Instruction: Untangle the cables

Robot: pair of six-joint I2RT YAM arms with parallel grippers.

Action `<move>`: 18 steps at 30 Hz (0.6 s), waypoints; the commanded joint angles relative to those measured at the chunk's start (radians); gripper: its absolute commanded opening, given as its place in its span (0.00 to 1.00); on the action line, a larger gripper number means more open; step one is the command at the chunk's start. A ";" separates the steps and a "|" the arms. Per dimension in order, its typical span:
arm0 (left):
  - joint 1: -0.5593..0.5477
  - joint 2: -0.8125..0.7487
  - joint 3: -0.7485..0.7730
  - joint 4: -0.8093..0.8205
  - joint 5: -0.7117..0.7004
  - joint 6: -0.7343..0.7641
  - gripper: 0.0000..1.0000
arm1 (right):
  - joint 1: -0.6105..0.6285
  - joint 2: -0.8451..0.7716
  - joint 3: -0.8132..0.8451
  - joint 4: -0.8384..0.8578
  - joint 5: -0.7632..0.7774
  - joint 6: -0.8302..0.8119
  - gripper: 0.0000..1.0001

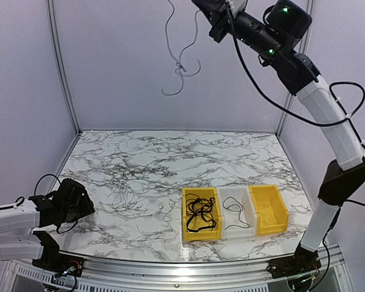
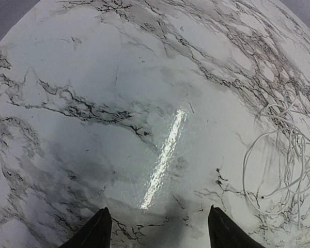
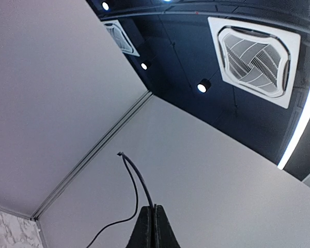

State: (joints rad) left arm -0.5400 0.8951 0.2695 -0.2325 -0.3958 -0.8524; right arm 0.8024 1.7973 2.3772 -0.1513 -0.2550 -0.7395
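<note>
My right gripper is raised high, near the top edge of the top view, and is shut on a thin grey cable that sticks out far past the fingertips and bends back down. That cable hangs in the air in front of the back wall with a small knot in it. A loose tangle of thin white cables lies on the marble table, faint in the top view. My left gripper is open and empty, low over the table to the left of that tangle, also seen from above.
Three bins stand in a row at the front right. A yellow bin holds several black cables. A white bin holds one black cable. Another yellow bin has nothing visible in it. Walls enclose the table.
</note>
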 commanded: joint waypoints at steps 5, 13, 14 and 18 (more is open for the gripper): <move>0.006 0.030 -0.015 0.060 0.021 -0.011 0.67 | 0.004 0.001 -0.038 0.070 0.032 0.021 0.00; 0.006 0.043 0.031 0.097 0.023 0.013 0.67 | -0.001 -0.078 -0.187 0.033 0.096 -0.053 0.00; 0.006 0.048 0.046 0.098 0.019 0.022 0.67 | -0.002 -0.096 -0.232 0.030 0.100 -0.056 0.00; 0.006 0.088 0.114 0.111 -0.014 0.064 0.68 | -0.004 -0.158 -0.330 0.013 0.109 -0.038 0.00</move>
State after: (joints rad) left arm -0.5400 0.9512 0.3031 -0.1619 -0.3759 -0.8383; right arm 0.8028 1.7226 2.0888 -0.1261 -0.1791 -0.7799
